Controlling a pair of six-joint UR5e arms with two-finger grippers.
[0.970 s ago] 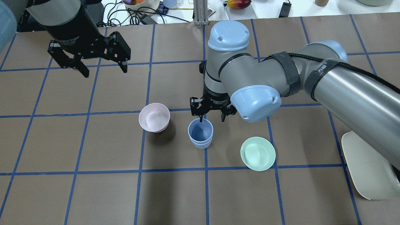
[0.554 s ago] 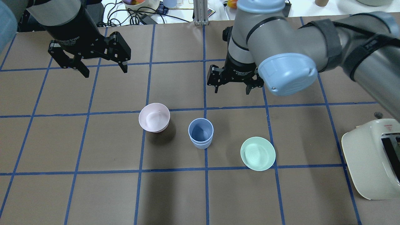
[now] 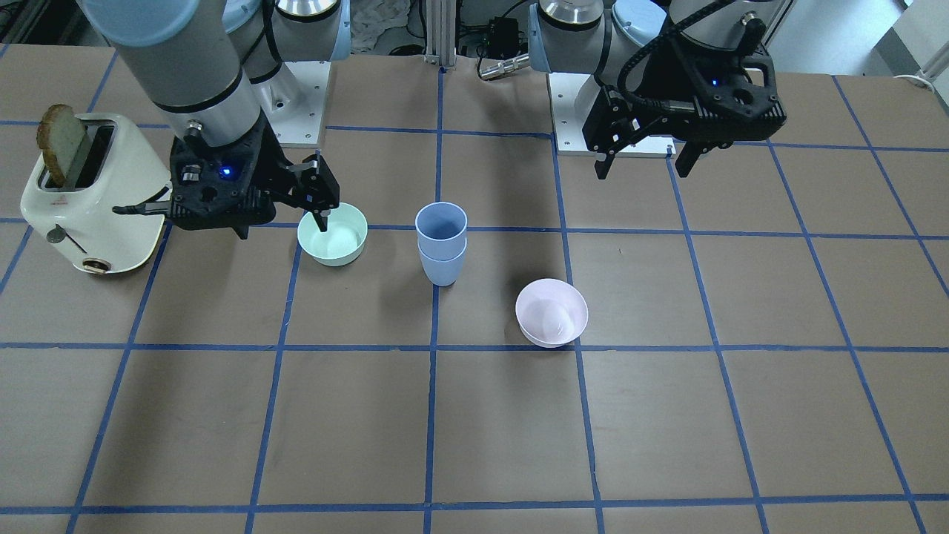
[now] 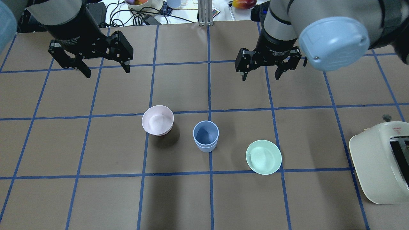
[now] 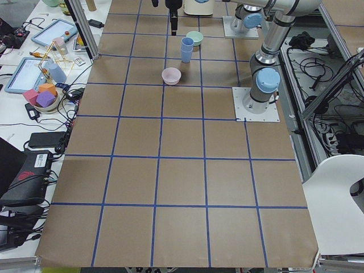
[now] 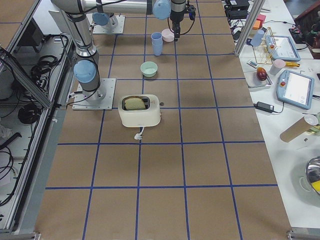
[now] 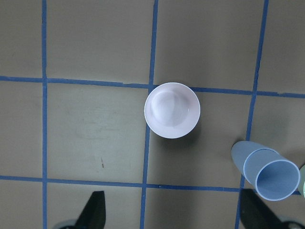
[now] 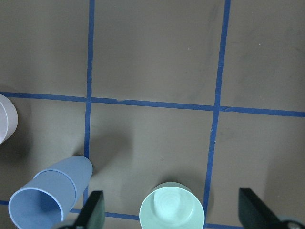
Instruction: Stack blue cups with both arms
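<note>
The two blue cups stand nested in one upright stack near the table's middle, between the two bowls. The stack also shows in the front view, the left wrist view and the right wrist view. My right gripper is open and empty, raised above the table beyond the stack and to its right. My left gripper is open and empty, raised at the far left, well away from the cups. Neither gripper touches anything.
A pale pink bowl sits just left of the stack. A mint green bowl sits to its right and nearer. A cream toaster holding a bread slice stands at the right edge. Clutter lies beyond the table's far edge.
My right gripper has left the cup rim, risen and moved away to the far right. The stacked cups stay put. The left arm has not moved.
</note>
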